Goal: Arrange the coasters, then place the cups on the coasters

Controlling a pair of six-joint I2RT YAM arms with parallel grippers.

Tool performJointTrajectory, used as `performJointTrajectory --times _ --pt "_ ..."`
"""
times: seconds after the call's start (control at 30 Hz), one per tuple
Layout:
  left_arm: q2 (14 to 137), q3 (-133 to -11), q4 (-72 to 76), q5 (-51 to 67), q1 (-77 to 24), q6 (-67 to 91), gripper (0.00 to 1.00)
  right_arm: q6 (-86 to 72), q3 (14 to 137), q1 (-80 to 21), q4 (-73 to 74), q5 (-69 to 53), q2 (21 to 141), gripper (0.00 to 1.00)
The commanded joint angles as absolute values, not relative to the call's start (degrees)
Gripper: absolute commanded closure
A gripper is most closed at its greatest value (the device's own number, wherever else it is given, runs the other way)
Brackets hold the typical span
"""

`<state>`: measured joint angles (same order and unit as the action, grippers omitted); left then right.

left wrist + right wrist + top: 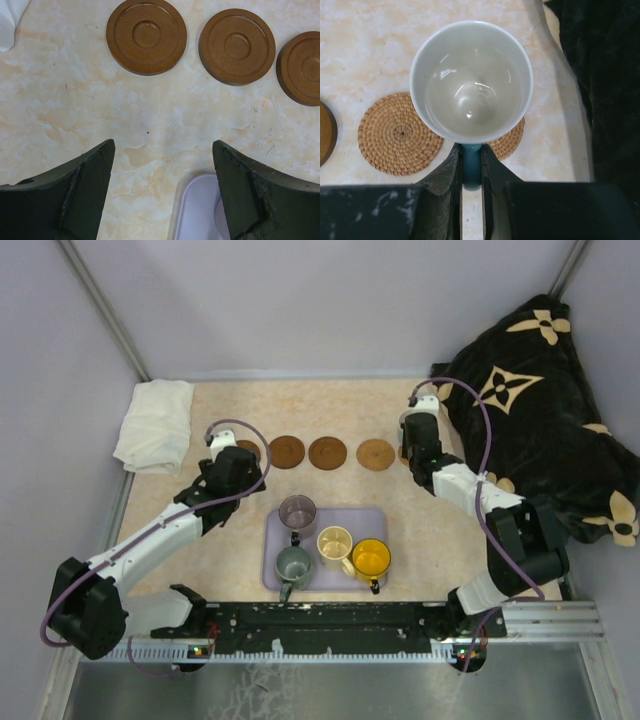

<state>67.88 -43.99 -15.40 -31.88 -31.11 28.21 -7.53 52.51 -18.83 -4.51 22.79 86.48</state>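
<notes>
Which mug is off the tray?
The light blue mug with white inside, in the right gripper, jaws shut on its handle, over a woven coaster. The grey-green, purple-grey, cream and orange-yellow mugs sit on the lavender tray.

Soft, even overhead light, faint shadows; small glints inside the cup [470,85]; all views reasonably sharp

The black-and-white left arm [160,530] slants from its base, near and left of the lavender rectangular tray [365,522], towards the tray's far left corner. The left gripper [164,146] points down just beyond that corner, jaws wide apart with nothing between them. The right arm [470,485] bends outward to the tray's right, then angles in past its far right corner. There the right gripper [471,152] pinches the handle of a glossy light blue mug [470,80] with a white inside.
</notes>
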Motion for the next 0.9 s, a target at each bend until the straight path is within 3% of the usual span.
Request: performJointTrajectory --times 0.0,0.87 --pt "67.72 -44.1 -13.97 -31.48 -30.75 27.79 0.15 -8.98 52.83 -18.45 -10.44 24.57 81.46 1.0" --pt "69.41 -42.74 -13.63 -29.88 -30.58 28.53 0.15 -9.92 47.94 -17.72 -10.2 25.34 79.23 1.0"
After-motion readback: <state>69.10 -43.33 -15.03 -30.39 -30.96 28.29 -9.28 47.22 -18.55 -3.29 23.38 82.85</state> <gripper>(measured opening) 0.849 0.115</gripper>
